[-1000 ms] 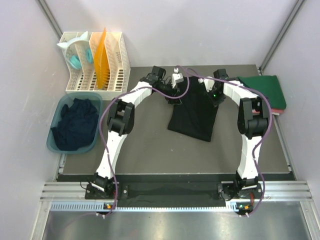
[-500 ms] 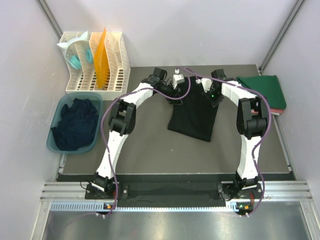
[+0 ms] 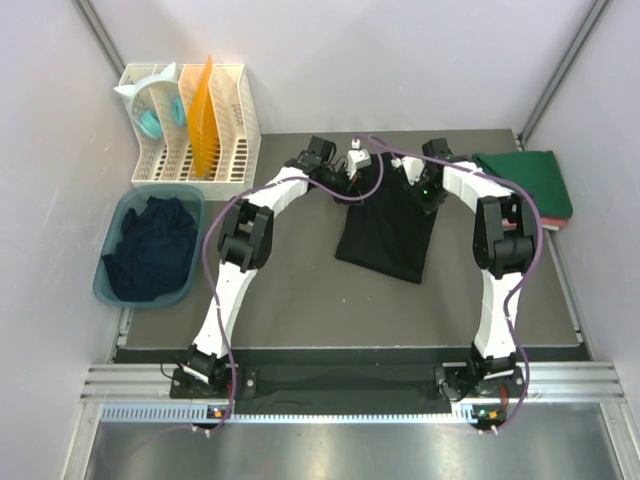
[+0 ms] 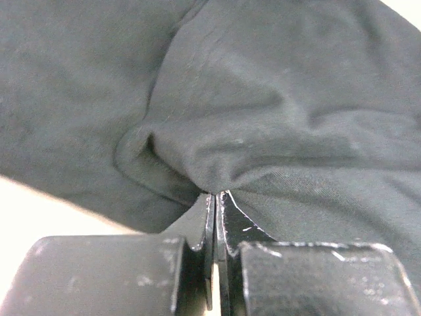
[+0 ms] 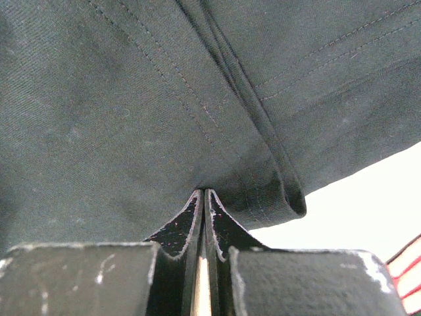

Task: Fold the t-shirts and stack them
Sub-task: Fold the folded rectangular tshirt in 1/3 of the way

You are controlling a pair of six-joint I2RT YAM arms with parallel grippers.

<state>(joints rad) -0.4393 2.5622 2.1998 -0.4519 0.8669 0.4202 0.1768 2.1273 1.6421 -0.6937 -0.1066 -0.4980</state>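
While pinched at its left and right edges, black shirt (image 3: 388,232) lies mid-frame: left gripper (image 4: 216,195) and right gripper (image 5: 202,193) both clamped on its cloth (green shirt (image 3: 528,182) folded, upper right).

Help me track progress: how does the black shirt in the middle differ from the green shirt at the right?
The black shirt lies loose and uneven in the middle; the green shirt is a neat folded rectangle at the right edge. The left gripper and right gripper are shut on the black shirt; nothing touches the green shirt. Both are dark cloth.
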